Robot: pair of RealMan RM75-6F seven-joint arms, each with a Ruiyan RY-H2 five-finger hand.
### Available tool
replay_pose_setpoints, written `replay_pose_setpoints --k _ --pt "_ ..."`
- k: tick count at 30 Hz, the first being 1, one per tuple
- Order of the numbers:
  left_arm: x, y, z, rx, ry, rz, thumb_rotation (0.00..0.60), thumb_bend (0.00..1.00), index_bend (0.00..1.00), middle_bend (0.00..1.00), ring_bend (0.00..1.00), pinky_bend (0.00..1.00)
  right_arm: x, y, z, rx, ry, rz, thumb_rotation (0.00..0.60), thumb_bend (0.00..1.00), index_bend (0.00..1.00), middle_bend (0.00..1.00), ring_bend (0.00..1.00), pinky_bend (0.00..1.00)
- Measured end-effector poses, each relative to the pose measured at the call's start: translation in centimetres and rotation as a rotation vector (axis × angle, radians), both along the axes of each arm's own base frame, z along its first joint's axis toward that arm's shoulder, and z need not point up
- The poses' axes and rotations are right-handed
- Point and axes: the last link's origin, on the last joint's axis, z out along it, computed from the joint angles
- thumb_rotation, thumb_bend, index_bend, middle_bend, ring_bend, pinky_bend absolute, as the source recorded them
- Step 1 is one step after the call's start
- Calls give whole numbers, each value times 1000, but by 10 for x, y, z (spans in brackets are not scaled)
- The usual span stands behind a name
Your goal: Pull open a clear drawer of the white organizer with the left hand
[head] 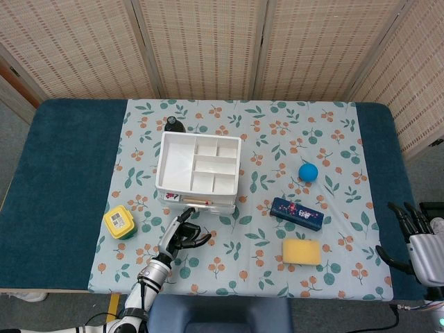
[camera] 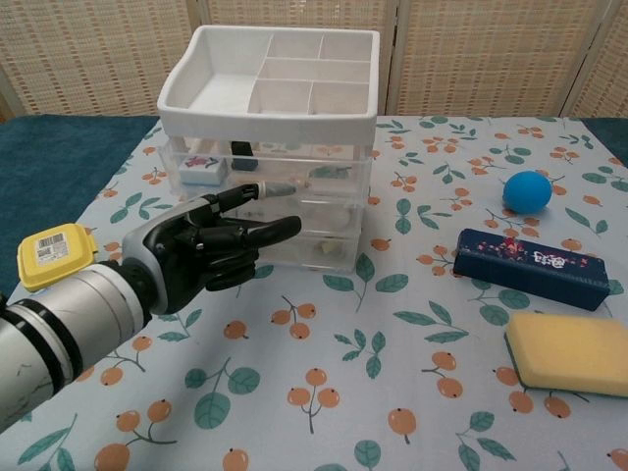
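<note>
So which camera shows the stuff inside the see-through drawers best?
The chest view. It faces the organizer's clear drawers from the front, so small items inside show through. The head view looks down, so you mostly see the white top tray and only a thin strip of one drawer.

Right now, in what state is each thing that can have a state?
white organizer: upright, its top tray open.
top clear drawer: pulled partly out.
lower drawers: closed.
left hand: fingers curled by the drawer front; grip unclear.
right hand: open, holds nothing.
yellow box: lid closed.
</note>
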Motion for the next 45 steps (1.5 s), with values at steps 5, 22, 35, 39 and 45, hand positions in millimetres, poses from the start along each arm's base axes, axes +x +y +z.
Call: replay_pose_setpoints --k 5,22,35,39,45 --pt "-1 -4 0 -2 3 -9 600 209 271 940 1000 1000 0 0 0 1 -1 2 600 289 0 132 14 73" --pt "-18 -30 9 44 96 -57 600 209 97 922 1000 1000 3 -1 6 -18 11 11 600 289 0 132 14 73" --pt "-60 -44 53 213 405 -219 600 209 219 916 1000 1000 4 0 7 -20 8 12 600 290 0 132 14 73" --pt "-71 -38 76 308 538 -277 600 209 210 916 1000 1000 6 0 9 -32 8 19 600 289 0 132 14 73" --pt "-76 -25 100 416 693 -339 600 209 203 915 1000 1000 9 -1 10 -35 12 26 600 289 0 132 14 73"
